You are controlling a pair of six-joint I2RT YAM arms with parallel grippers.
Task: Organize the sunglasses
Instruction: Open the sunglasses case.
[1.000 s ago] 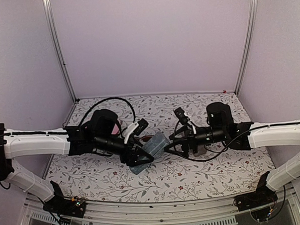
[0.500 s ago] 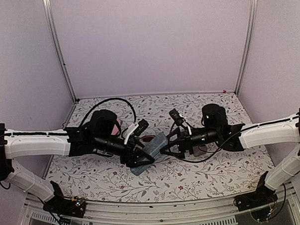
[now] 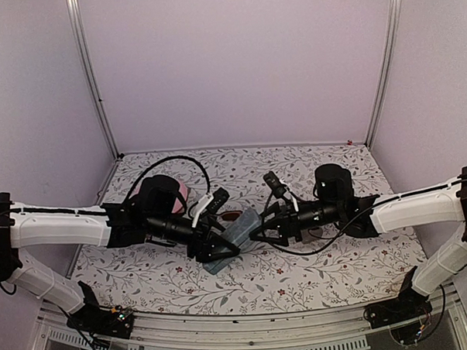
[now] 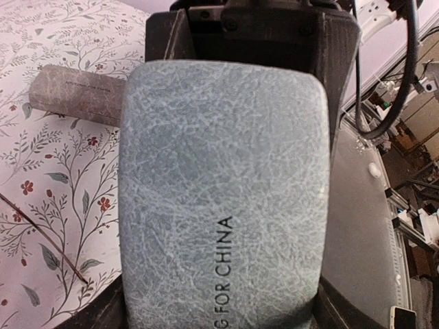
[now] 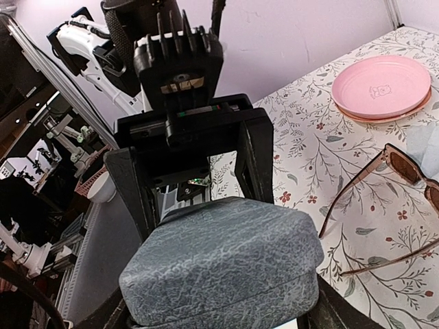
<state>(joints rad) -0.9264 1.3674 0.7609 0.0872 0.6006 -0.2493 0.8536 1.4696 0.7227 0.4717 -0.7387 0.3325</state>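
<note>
Two tools on one item: the blue-grey case (image 4: 219,171), lid shut, sits slantwise between the arms over the middle of the tabletop (image 3: 315,276). Left tool (image 3: 219,249) is clamped across the case's width at a wide opening, a finger against each long side. Right tool (image 3: 261,229) meets the opposite end; in its wrist view the case fills the gap and both fingers look pressed to its sides, so I read that as a grip too. Sunglasses (image 5: 403,166), thin frame with brown lenses, lie flat on the tabletop with arms unfolded, just beside the case and not held by anything. Pink plate (image 5: 381,86) is beyond them, near the back. A grey-brown case (image 4: 75,92) lies on the tabletop close by, apart from the held one.
</note>
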